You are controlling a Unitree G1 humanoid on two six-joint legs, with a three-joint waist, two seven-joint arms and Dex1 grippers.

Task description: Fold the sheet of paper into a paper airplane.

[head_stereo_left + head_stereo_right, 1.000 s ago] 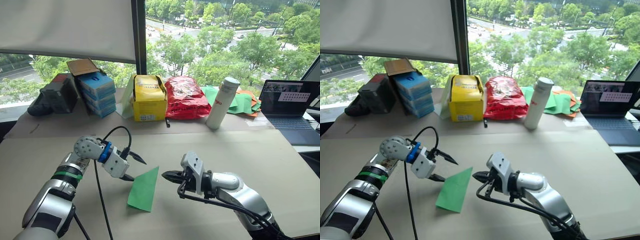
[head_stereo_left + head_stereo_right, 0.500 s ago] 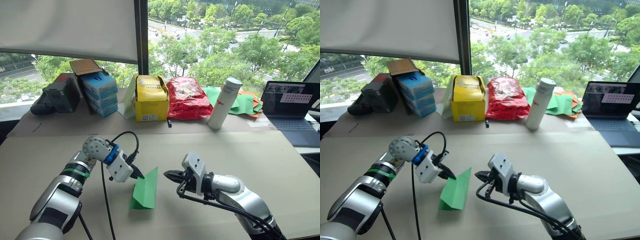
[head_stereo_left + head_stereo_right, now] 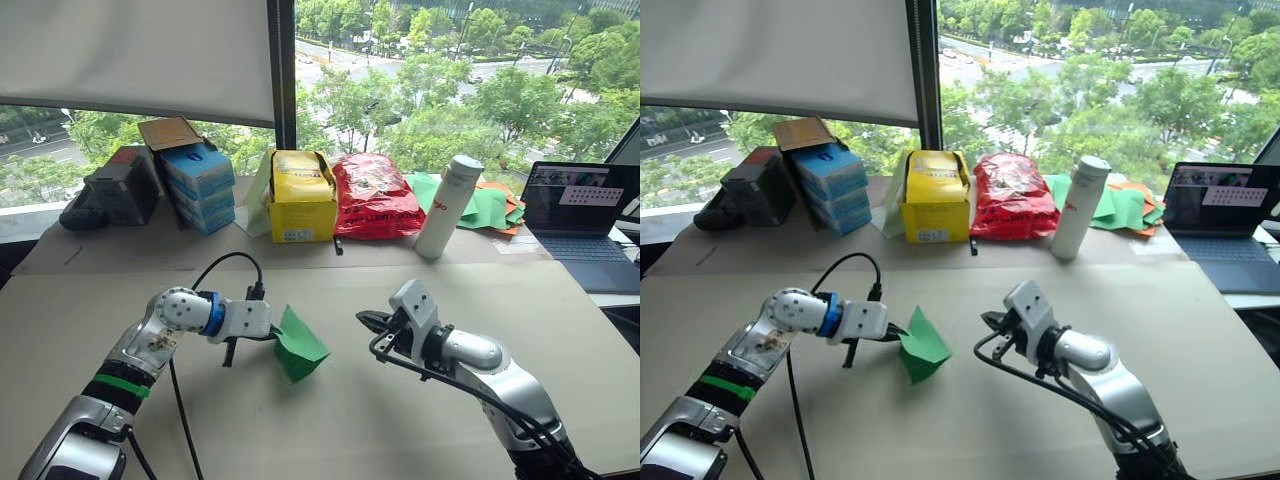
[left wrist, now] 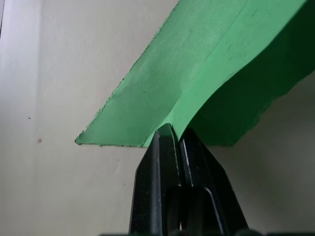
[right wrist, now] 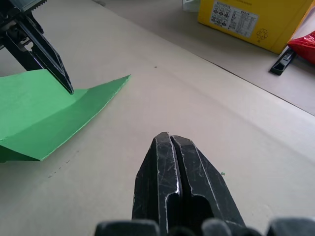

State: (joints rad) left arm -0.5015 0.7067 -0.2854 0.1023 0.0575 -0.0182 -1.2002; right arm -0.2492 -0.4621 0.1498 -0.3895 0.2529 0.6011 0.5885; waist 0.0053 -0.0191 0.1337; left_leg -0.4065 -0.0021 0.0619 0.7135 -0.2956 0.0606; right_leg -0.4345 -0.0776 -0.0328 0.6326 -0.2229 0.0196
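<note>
The bright green sheet of paper (image 3: pixel 301 346), folded along a crease into a pointed piece, stands tilted on the table's middle. My left gripper (image 3: pixel 277 338) is shut on the sheet's left edge; the left wrist view shows its black fingertips (image 4: pixel 162 142) pinching the paper (image 4: pixel 197 73) at the crease. My right gripper (image 3: pixel 367 320) is shut and holds nothing. It hovers a short way right of the sheet, pointing at it, and does not touch it. In the right wrist view its closed fingers (image 5: pixel 165 162) face the green paper (image 5: pixel 44 118) and the left gripper's fingers (image 5: pixel 47 56).
Along the far edge by the window stand a black case (image 3: pixel 110 190), blue boxes (image 3: pixel 195 185), a yellow box (image 3: pixel 298 195), a red bag (image 3: pixel 373 195), a white bottle (image 3: pixel 445 205) and a heap of green and orange sheets (image 3: pixel 490 205). A laptop (image 3: pixel 580 215) sits far right.
My left gripper has shut on the sheet's left edge, turned its wrist and tilted the paper on the table. My right gripper has drawn back to the right, still shut.
</note>
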